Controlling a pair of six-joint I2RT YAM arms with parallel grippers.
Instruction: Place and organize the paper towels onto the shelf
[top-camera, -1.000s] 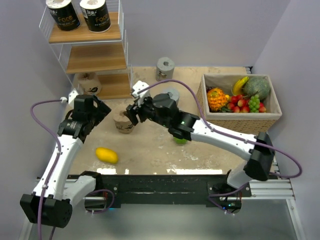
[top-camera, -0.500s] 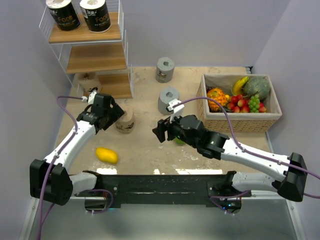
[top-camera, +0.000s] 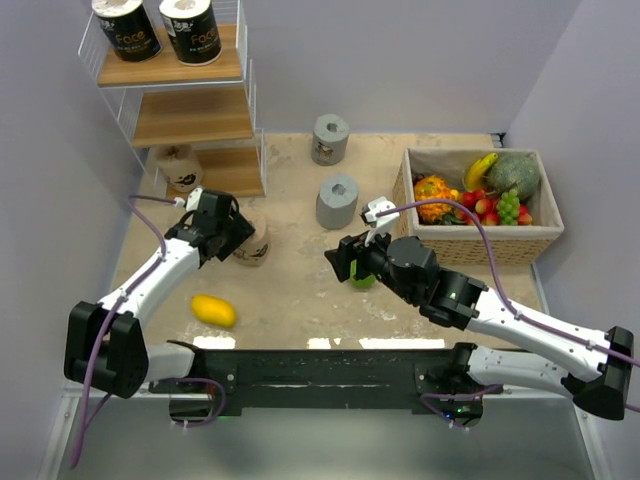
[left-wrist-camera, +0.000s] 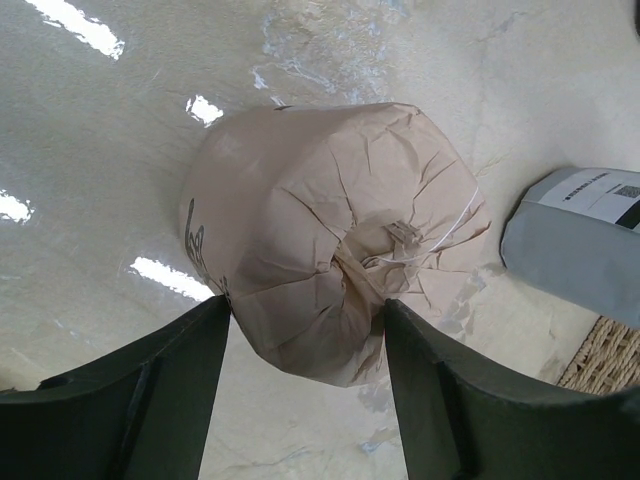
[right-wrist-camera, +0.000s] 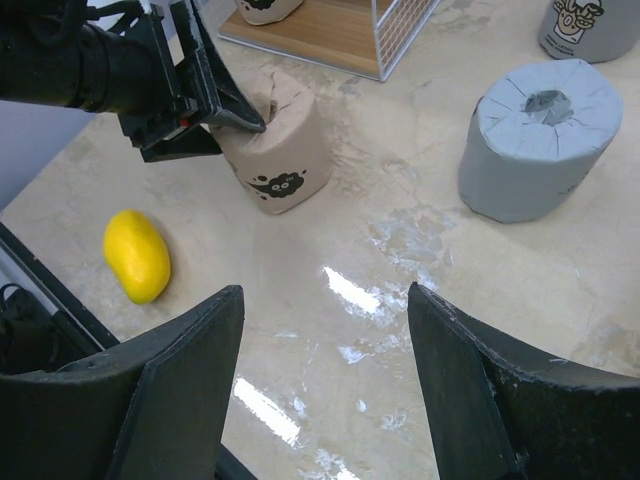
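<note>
Tan paper towel roll (top-camera: 252, 243) stood upright on the table (top-camera: 300, 290), left of frame centre, axis vertical. Left claw (left-wrist-camera: 307, 300) straddled it; grip could not be confirmed. Right claw (right-wrist-camera: 325, 290) stood released, empty.

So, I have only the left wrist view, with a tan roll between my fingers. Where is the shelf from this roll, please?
Observer: In the top view the shelf stands just behind the tan roll and slightly to its left, against the left wall.
Operator: Which tiers are already taken?
Observer: The top tier holds two black rolls and the bottom tier a second tan roll; the middle board looks bare.
Operator: And the right arm, is it in my way?
Observer: No. The right gripper hovers open and empty over the table, beside a green fruit, well apart from your roll.
</note>
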